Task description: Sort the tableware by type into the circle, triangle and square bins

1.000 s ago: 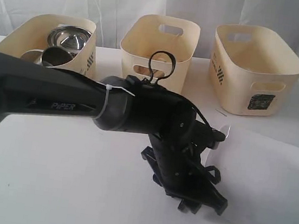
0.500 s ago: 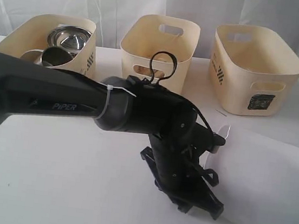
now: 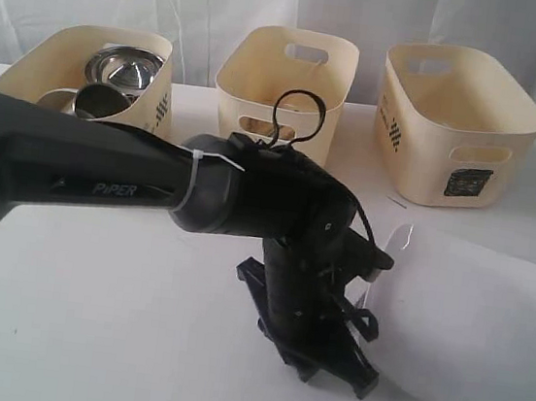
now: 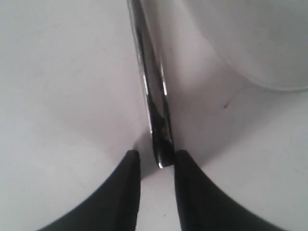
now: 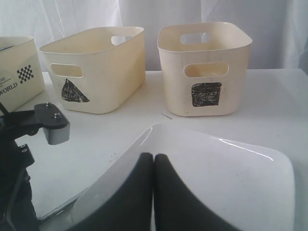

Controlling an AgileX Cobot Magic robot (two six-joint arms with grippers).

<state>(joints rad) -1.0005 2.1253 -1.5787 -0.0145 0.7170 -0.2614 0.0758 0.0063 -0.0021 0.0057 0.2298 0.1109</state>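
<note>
Steel utensil (image 4: 155,96), lying on the white worktop (image 4: 57,72) mid-frame just beside the plate (image 4: 250,38), looks light, stiff and slippery, so the left gripper (image 4: 156,155), jaws narrowly spread astride its end, wants a square pinch; the right gripper (image 5: 153,161) has jaws pressed together.

This looks like a staged robot test station in a lab, not a home. Beyond my left gripper (image 4: 156,158), a bare white counter (image 3: 66,332) carries three identical cream bins (image 3: 280,104) with inked shape marks. A white curtain (image 3: 224,0) closes off the back.
</note>
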